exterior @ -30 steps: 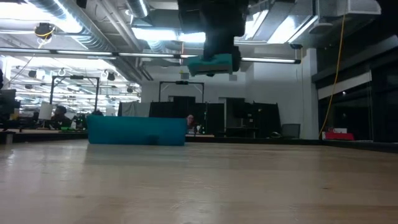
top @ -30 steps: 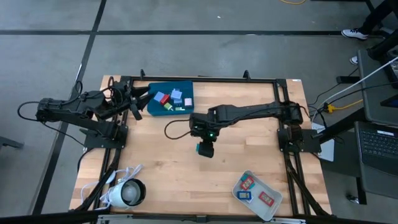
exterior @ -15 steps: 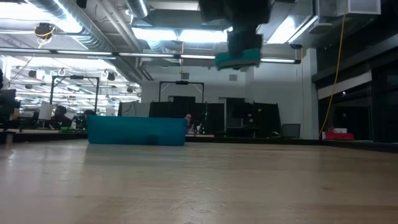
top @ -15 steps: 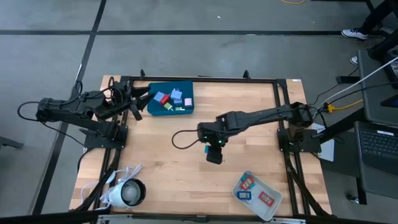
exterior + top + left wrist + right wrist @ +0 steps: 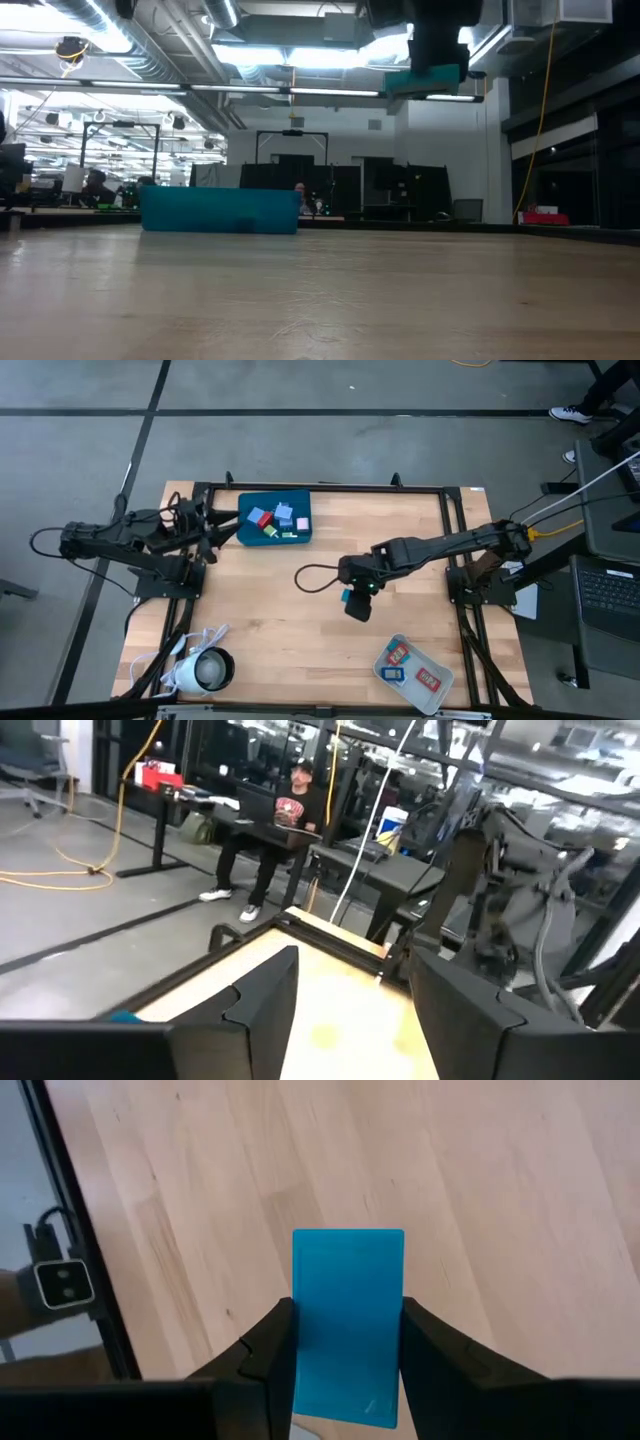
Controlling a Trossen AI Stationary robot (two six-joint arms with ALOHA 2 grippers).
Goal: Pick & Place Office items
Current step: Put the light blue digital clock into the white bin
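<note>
Since a second ago the right hand [image 5: 357, 603] has carried its light blue piece [image 5: 347, 1325] away from the teal tray [image 5: 274, 519] toward the grey tray [image 5: 413, 674]. It hangs above the counter [image 5: 270, 610], clenched on the piece. More pieces [image 5: 272, 518] lie in the teal tray beside the left hand [image 5: 345, 1005], whose fingers stand apart, grasping nothing.

Overhead, table-level, perhaps two wrist-mounted.
</note>
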